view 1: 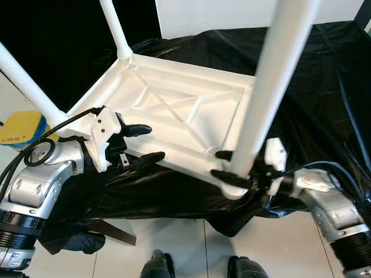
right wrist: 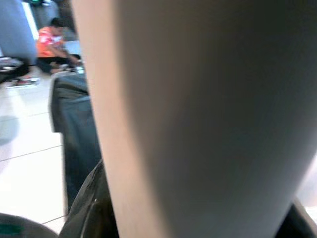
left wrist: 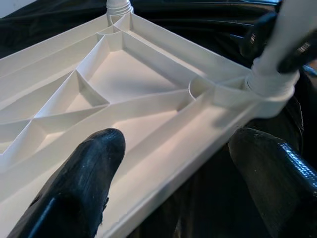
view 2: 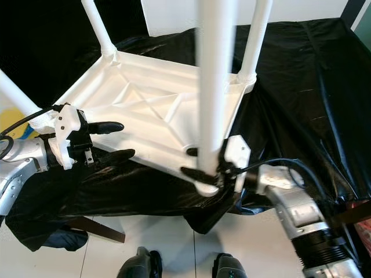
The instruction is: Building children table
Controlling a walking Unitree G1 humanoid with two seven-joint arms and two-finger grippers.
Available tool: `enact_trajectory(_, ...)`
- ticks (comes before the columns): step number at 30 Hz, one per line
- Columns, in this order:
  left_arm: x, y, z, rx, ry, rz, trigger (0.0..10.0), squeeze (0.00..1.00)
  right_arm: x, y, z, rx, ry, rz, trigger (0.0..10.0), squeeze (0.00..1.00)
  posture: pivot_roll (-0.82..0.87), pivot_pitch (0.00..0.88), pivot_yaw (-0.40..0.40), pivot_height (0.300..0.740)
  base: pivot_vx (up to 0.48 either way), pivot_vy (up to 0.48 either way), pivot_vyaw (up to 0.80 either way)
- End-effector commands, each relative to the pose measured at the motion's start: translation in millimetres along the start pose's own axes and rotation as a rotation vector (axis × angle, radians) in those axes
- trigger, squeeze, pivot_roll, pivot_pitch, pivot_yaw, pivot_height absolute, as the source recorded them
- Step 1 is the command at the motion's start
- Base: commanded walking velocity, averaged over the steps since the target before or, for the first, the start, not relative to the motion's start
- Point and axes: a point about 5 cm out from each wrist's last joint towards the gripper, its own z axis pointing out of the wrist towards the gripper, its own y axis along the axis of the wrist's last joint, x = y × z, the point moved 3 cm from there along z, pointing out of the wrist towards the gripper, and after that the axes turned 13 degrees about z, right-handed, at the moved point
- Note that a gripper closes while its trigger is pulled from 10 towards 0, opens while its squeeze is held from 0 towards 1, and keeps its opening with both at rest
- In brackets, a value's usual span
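Note:
The white plastic tabletop [view 1: 174, 110] lies upside down on a black-draped surface, ribbed underside up. White legs stand up from its corners: one far left [view 1: 116, 29], one near left [view 1: 26, 81], one far right [view 2: 258, 35]. My right gripper [view 1: 231, 166] is shut on the base of the near-right leg [view 1: 272, 75], just above its corner socket. That leg [right wrist: 198, 119] is pressed close in the right wrist view. My left gripper [view 1: 145, 143] is open, and its black fingers [left wrist: 84, 183] straddle the tabletop's near rim [left wrist: 198, 148].
Black cloth [view 1: 324, 87] covers the work surface and hangs over its front edge. A yellow and blue object [view 1: 23, 128] lies at the left. My feet [view 1: 156, 266] stand on white floor tiles. A person in an orange top [right wrist: 52, 42] sits on the floor far off.

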Motion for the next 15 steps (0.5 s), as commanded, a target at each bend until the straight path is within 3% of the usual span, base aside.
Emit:
enact_trajectory(1, -2.5, -2.4, -1.8, 0.010, -0.041, 0.000, 10.0, 0.00, -18.5, -31.8, -26.9, 0.151, -0.141, 0.059, 0.7, 0.00, -0.01, 0.172, 0.106, 0.740, 0.000, 0.000, 0.00)
enact_trajectory(2, -2.5, -2.6, -1.6, 0.009, -0.042, -0.002, 10.0, 0.00, -19.8, -31.1, -27.2, 0.149, -0.151, 0.052, 3.6, 0.00, -0.02, 0.172, 0.109, 0.740, 0.000, 0.000, 0.00)
enact_trajectory(3, -2.5, -2.6, -1.6, 0.009, -0.042, -0.002, 10.0, 0.00, -19.8, -31.1, -27.2, 0.149, -0.151, 0.052, 3.6, 0.00, -0.02, 0.172, 0.109, 0.740, 0.000, 0.000, 0.00)
enact_trajectory(4, -2.5, -2.8, -0.5, 0.009, -0.043, -0.001, 10.0, 0.00, -16.6, -27.7, -20.9, 0.126, -0.143, 0.054, 10.0, 0.00, -0.02, 0.171, 0.109, 0.740, 0.000, 0.000, 0.00)
enact_trajectory(8, -2.3, -2.6, 1.0, 0.006, -0.045, 0.002, 10.0, 0.00, -11.1, -22.4, -11.6, 0.092, -0.123, 0.062, 10.0, 0.00, -0.02, 0.169, 0.109, 0.740, 0.000, 0.000, 0.00)
enact_trajectory(9, -2.3, -2.4, 2.2, 0.003, -0.046, 0.001, 10.0, 0.00, -5.6, -17.1, -3.1, 0.058, -0.106, 0.062, 10.0, 0.85, -0.02, 0.168, 0.109, 0.740, 0.000, 0.000, 0.00)
enact_trajectory(10, -2.2, -2.4, 2.9, 0.003, -0.045, 0.004, 10.0, 0.00, -0.8, -12.4, 3.4, 0.026, -0.094, 0.072, 10.0, 1.00, -0.02, 0.168, 0.105, 0.740, 0.000, 0.000, 0.00)
enact_trajectory(15, -1.7, -2.9, 2.7, 0.004, -0.039, 0.003, 10.0, 0.00, 3.4, -4.0, 6.8, -0.030, -0.123, 0.050, 10.0, 1.00, -0.02, 0.166, 0.100, 0.740, 0.000, 0.000, 0.00)
